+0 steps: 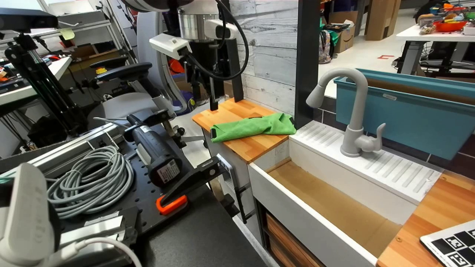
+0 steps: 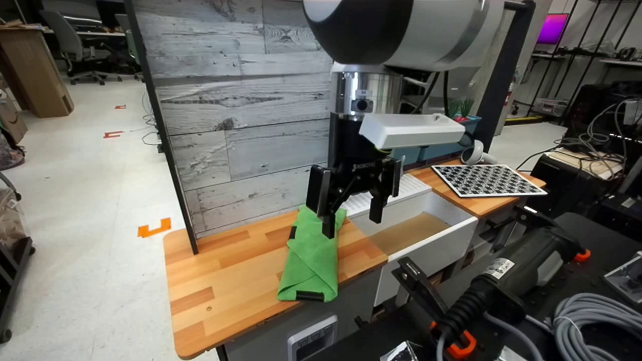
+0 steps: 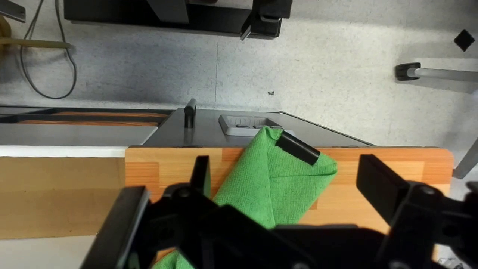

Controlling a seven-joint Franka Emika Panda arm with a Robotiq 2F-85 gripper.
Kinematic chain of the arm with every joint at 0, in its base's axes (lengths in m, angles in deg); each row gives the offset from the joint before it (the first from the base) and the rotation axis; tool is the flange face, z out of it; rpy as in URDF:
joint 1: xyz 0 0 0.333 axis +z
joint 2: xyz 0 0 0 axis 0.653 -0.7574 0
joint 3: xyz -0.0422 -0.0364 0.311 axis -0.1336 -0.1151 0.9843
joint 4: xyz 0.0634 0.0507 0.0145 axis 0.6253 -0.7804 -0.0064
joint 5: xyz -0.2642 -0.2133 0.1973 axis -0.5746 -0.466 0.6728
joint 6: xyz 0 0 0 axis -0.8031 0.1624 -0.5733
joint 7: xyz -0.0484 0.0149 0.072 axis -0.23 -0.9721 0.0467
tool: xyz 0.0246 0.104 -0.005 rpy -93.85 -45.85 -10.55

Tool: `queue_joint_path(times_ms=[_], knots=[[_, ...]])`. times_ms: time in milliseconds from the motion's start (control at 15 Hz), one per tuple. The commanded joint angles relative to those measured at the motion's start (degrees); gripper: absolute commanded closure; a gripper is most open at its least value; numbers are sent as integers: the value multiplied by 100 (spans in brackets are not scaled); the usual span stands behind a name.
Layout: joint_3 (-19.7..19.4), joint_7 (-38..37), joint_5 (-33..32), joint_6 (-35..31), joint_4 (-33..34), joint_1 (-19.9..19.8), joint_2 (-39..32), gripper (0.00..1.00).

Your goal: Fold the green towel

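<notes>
The green towel [image 1: 252, 128] lies on the wooden counter as a narrow strip with overlapping layers and diagonal creases. It also shows in an exterior view [image 2: 313, 258] and the wrist view [image 3: 246, 190]. A short black strip [image 2: 310, 296] sits on its near end, and another dark piece [image 2: 292, 232] shows at its side. My gripper [image 2: 352, 223] is open and empty, above the towel and apart from it. In the wrist view the towel's end lies between the fingertips [image 3: 285, 168]; the gripper body hides much of the rest.
The wooden counter [image 2: 215, 281] borders a white sink [image 1: 315, 222] with a grey faucet [image 1: 356, 111]. A grey plank wall [image 2: 241, 110] stands behind the counter. A teal planter [image 1: 408, 115] and a checkered board [image 2: 489, 180] are beyond. A black tool [image 1: 154, 152] and coiled cable [image 1: 92, 181] lie nearby.
</notes>
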Motion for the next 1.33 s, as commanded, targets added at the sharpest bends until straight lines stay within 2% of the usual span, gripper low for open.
queue_joint_path(times_ms=[0, 200, 533, 1267], knots=[[96, -74, -103, 8, 16, -115, -5, 0], [-30, -319, -416, -264, 27, 142, -175, 0], [-188, -625, -986, -646, 405, 649, -782, 0], [-712, -834, -1974, -365, 1703, 1637, -2244, 0]])
